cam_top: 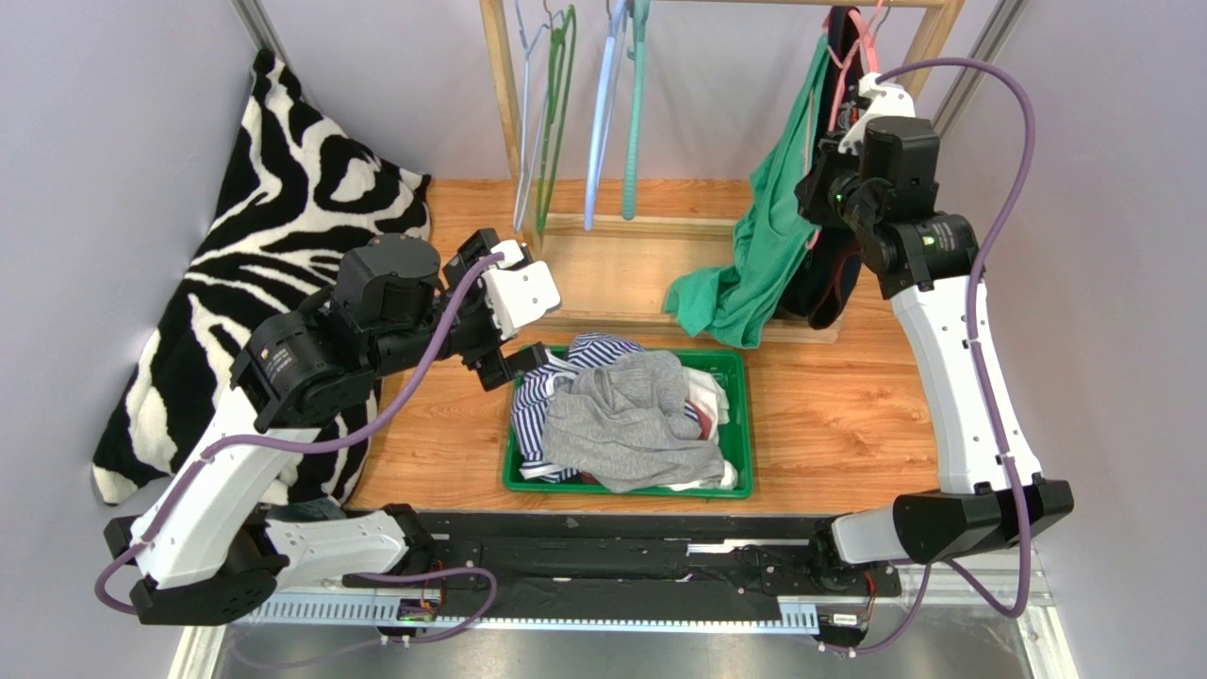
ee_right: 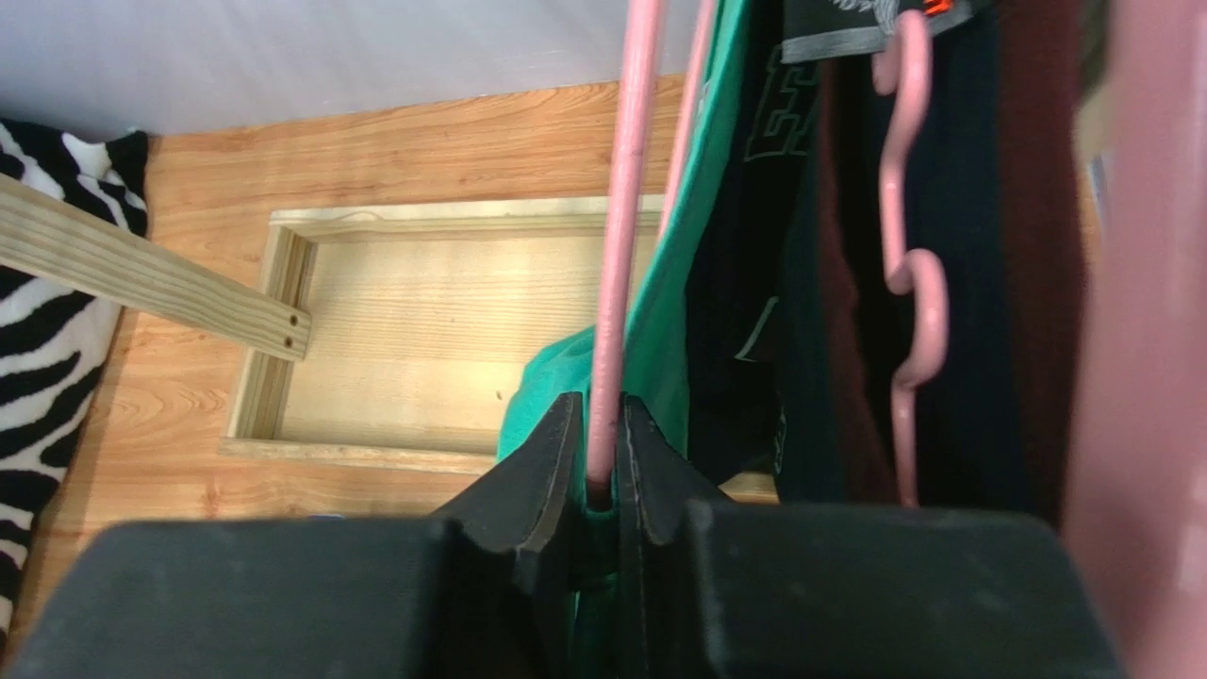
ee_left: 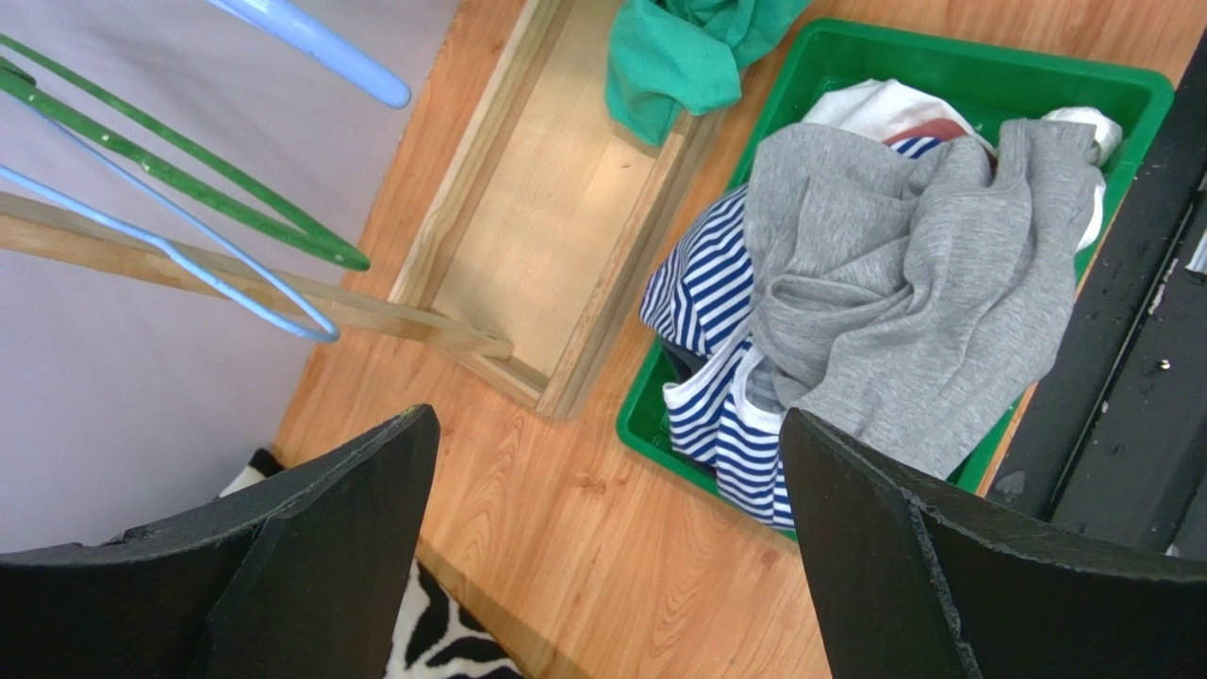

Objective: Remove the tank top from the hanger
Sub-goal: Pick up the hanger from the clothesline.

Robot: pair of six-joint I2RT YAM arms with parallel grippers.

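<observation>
A green tank top (cam_top: 765, 241) hangs from a pink hanger (ee_right: 619, 241) on the wooden rack at the back right, its lower end draped onto the rack base. My right gripper (ee_right: 602, 425) is shut on the pink hanger's bar, with green cloth (ee_right: 680, 326) just behind it; it shows high at the rack in the top view (cam_top: 850, 170). My left gripper (cam_top: 513, 318) is open and empty, above the table left of the green bin; its fingers (ee_left: 326, 524) frame bare wood in the left wrist view. The green top's hem shows there too (ee_left: 680, 50).
A green bin (cam_top: 737, 371) holds a grey garment (cam_top: 631, 418) and a blue-striped one (ee_left: 709, 304). Dark garments (ee_right: 850, 255) hang on another pink hanger beside the green top. Empty blue and green hangers (cam_top: 567, 99) hang at rack left. A zebra cushion (cam_top: 269, 241) lies left.
</observation>
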